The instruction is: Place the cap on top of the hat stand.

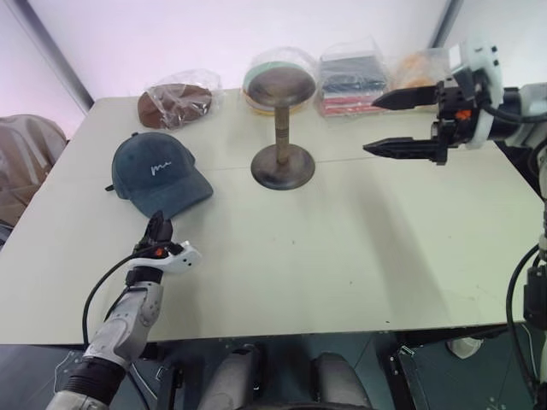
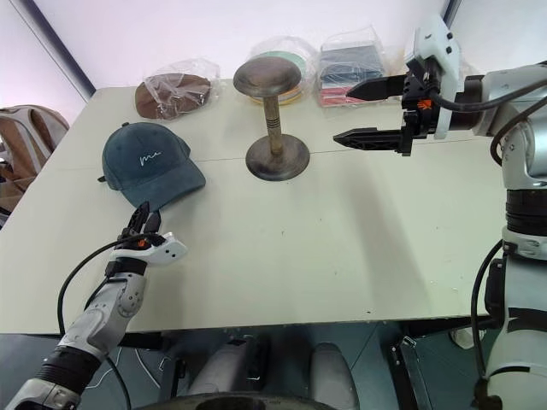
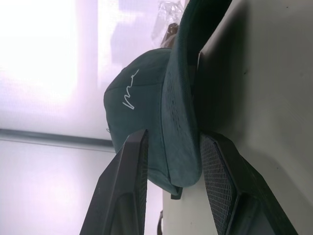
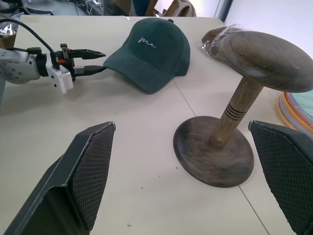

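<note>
My left gripper [image 3: 171, 161] has its jaws part open around the near edge of the brim of the cap [image 1: 156, 172]; in the left wrist view the brim runs between the two black pads, one above it and one below, against the bench [image 1: 359, 256], so I read this as being ready to grip the brim and not yet a grip. I went for the brim because it is the one stiff edge that juts out toward me; the soft crown would only crumple. The cap lies crown up at the left of the bench, its white script facing up, and it looks as though it has not been lifted. The hat stand [image 1: 282, 120] stands upright near the middle, to the right of the cap and well apart from it, its round top bare. My right gripper [image 2: 367, 113] hangs in the air at the far right, jaws wide apart and holding nothing, pointing left toward the stand; I judge it is parked there to watch the stand and steady it if needed. Along the far edge sit a brown hat in a clear bag [image 1: 177, 102] and bagged stacks of coloured items [image 1: 352, 79], just behind the stand, which I would want to avoid brushing when I carry the cap across.
</note>
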Motion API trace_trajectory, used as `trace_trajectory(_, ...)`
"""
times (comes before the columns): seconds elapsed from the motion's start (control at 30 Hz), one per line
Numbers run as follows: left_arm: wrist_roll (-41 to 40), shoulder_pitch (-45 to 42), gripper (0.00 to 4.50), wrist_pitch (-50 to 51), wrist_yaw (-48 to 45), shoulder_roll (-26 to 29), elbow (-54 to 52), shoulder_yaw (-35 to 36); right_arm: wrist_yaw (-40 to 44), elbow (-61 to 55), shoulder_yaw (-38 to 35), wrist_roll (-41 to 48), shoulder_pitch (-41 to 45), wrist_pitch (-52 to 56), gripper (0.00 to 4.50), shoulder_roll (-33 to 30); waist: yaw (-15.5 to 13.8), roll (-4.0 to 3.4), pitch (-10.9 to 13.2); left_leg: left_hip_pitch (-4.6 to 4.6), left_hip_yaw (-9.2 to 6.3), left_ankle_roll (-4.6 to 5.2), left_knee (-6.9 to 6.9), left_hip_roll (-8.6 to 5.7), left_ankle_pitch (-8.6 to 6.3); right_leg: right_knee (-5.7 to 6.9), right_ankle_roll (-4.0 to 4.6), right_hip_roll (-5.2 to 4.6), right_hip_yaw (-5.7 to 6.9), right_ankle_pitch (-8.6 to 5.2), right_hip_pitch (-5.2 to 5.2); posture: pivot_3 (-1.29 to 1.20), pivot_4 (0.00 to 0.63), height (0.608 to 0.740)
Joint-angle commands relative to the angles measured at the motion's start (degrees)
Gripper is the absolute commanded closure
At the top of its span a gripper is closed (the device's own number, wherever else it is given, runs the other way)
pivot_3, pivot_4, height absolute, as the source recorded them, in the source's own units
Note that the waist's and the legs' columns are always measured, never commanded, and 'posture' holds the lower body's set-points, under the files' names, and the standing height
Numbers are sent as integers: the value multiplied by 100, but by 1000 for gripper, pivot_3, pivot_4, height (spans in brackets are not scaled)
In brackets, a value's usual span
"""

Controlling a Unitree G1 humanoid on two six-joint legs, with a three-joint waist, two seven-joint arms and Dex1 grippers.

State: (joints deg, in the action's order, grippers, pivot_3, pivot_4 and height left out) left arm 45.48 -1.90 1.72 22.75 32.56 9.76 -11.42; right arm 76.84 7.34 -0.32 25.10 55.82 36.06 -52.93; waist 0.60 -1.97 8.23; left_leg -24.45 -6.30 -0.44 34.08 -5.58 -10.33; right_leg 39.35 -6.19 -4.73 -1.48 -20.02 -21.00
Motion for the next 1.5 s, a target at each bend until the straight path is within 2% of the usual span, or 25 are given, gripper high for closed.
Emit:
trace_trajectory(0.03,-130,117,2877,128,-45,78,670,169,-2,-141,-162,82,106,-40,0,-74,-1,0,0,0,0,0,0,0,0,0,0,0,0,0,0,0,150,740)
trace_trajectory(0.07,-143,102,2877,112,-14,83,728,180,-1,-143,-164,82,101,-41,0,-75,-1,0,0,0,-1,0,0,0,0,0,0,0,0,0,0,0,150,740)
trace_trajectory(0.13,-164,80,3372,82,44,102,798,211,-2,-142,-163,82,96,-42,0,-72,0,-1,-1,1,-1,0,0,0,0,0,0,0,1,0,0,0,150,740)
trace_trajectory(0.23,-166,82,4463,48,107,117,819,246,1,-151,-173,91,86,-35,0,-80,2,-6,-8,2,-2,0,-1,0,0,0,1,1,1,0,1,0,150,740)
trace_trajectory(0.6,-198,62,4463,-143,403,257,717,370,-21,-149,-163,86,92,-23,0,-63,28,-8,-10,2,0,0,-11,2,0,0,5,3,-1,-3,-5,0,150,740)
trace_trajectory(1.03,-139,392,4463,-273,483,190,-986,830,23,-21,-153,87,218,-30,0,-53,-26,93,51,-42,0,-1,-6,1,0,-10,4,-1,-1,-2,-41,0,150,740)
trace_trajectory(1.5,74,-426,4463,-45,24,25,-2080,1065,208,-149,-51,61,87,50,0,-92,-135,135,76,-98,-2,-3,13,-3,1,-8,2,-4,8,0,-85,0,150,740)
